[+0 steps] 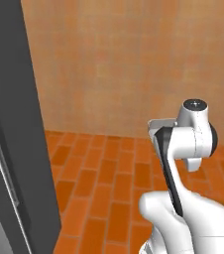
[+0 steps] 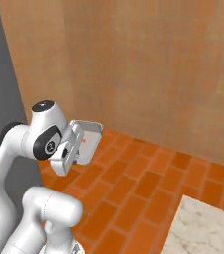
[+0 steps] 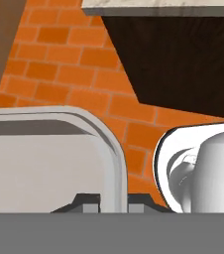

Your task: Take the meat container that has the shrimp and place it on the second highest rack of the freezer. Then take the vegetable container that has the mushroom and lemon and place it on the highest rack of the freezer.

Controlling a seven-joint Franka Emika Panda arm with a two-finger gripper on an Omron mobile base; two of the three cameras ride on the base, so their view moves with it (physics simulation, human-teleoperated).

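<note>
No legible txt, labels, brands or nos. anywhere in these views.

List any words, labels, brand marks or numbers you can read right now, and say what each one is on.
None: no readable text, number or sign in any view.
The shallow light-grey tray pinched at its rim by the gripper: plain, with a small reddish spot inside, too small to read as a mark.
The dark grey appliance panel, the brick floor and the marble countertop: unmarked.

Flat, even rendered light; soft edges, faint shadows, no glare.
</note>
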